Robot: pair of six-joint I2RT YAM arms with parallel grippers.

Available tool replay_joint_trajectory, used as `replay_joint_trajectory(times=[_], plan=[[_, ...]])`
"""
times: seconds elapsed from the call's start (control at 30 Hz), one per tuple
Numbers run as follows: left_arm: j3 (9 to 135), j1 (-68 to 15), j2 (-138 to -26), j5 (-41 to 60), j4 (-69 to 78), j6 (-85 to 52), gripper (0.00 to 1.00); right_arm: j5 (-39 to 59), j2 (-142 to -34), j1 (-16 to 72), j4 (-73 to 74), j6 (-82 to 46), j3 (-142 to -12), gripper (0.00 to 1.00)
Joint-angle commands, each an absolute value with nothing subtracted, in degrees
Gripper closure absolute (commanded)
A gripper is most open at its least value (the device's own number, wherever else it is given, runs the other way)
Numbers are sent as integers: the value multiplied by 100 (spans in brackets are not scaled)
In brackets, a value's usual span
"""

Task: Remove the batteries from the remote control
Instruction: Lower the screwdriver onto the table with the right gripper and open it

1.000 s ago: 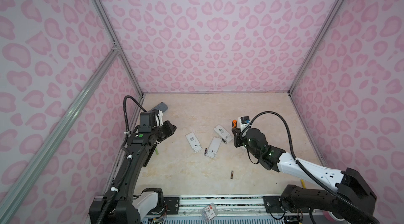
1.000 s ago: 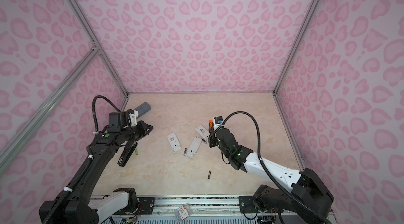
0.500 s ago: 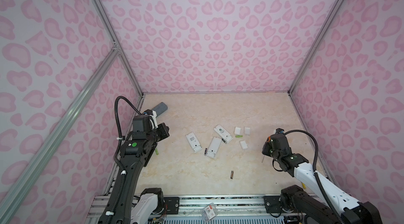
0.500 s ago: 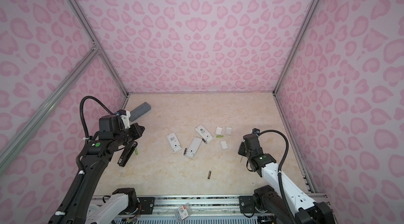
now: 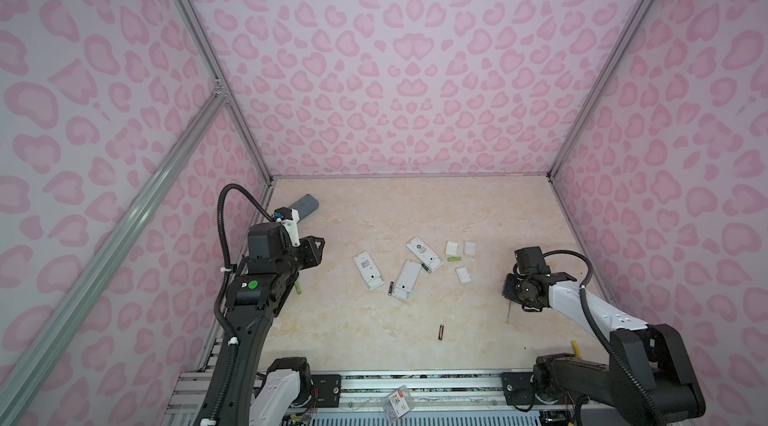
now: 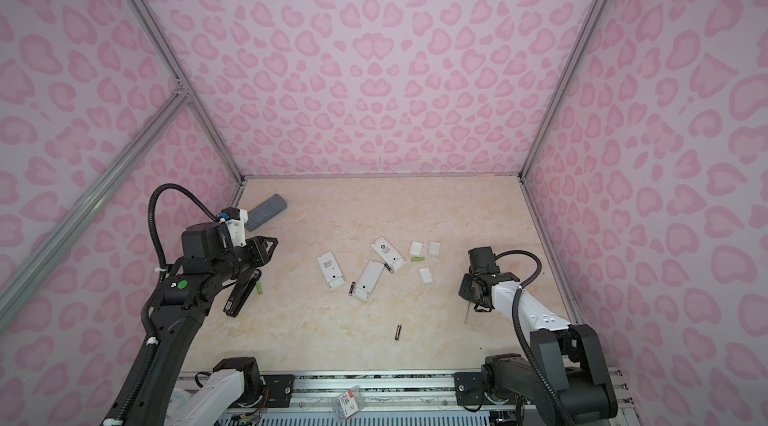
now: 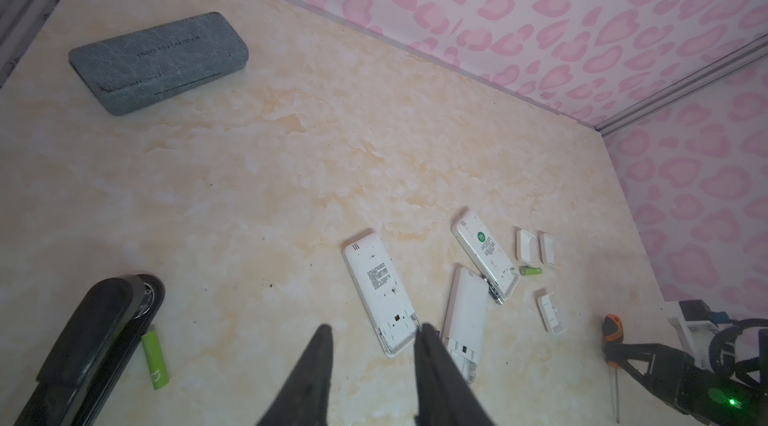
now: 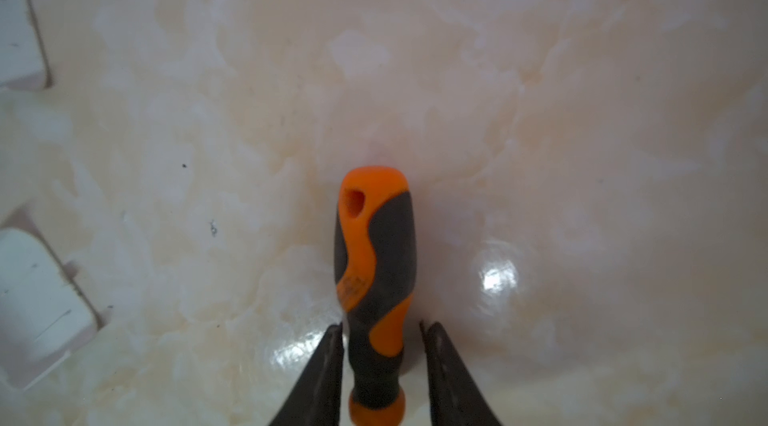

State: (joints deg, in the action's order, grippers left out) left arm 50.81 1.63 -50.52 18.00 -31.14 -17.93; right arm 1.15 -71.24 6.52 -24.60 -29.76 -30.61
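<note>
The pale marbled surface [image 5: 415,216] carries everything, and places here are given from the centre remote [image 5: 407,279], a white one lying back up.

Well to its left in both top views, the left end effector [image 7: 374,328] hangs above the surface with its fingers spread and nothing between them. Well to its right, the right end effector [image 8: 380,324] is down low, its fingers parted on either side of the screwdriver [image 8: 374,245] handle; a thin gap shows at one side, so it is not pinching it.

A grey case [image 5: 305,204] lies far off to the back left. A black stapler [image 6: 243,293] lies far left, partly under the left arm. A second white remote [image 5: 368,270] sits just left of the centre remote, and a third white remote [image 5: 424,253] just behind it to the right.

Three white cover plates [image 5: 463,275] lie near its right.

The batteries are loose on the surface: a dark battery [image 5: 391,287] just beside its left edge, another dark battery [image 5: 441,331] in front, a green battery [image 5: 456,258] among the cover plates, and a second green battery [image 5: 298,288] by the black stapler.
</note>
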Motion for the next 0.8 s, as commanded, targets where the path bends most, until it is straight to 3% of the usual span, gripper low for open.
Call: replay_joint_trajectory(times=[0.0,0.13,0.27,0.43,0.53,0.73,0.77], plan=[[5061,218,-4869,1641,-2916,-1659,45,153,-7018,614,-2615,-2869,-3090,62],[5196,237,-4561,1198,-3093,-1536,18,245,-6584,594,-2807,-2754,-3340,56],[5265,240,-4194,518,-2856,-1406,2,11,-6083,581,-2786,-2558,-3632,51],[4464,237,-3896,19,-1253,-985,3,-465,-5816,475,-2043,-2204,-3705,35],[3755,237,-3862,-335,-369,-971,3,-610,-5975,264,-1545,-2001,-3672,18],[2422,238,-3844,-1413,980,-1616,3,-872,-6470,-196,-606,-1965,-3444,8],[2162,238,-3791,-1477,1304,-1681,3,-891,-6554,-287,-471,-1977,-3397,2]])
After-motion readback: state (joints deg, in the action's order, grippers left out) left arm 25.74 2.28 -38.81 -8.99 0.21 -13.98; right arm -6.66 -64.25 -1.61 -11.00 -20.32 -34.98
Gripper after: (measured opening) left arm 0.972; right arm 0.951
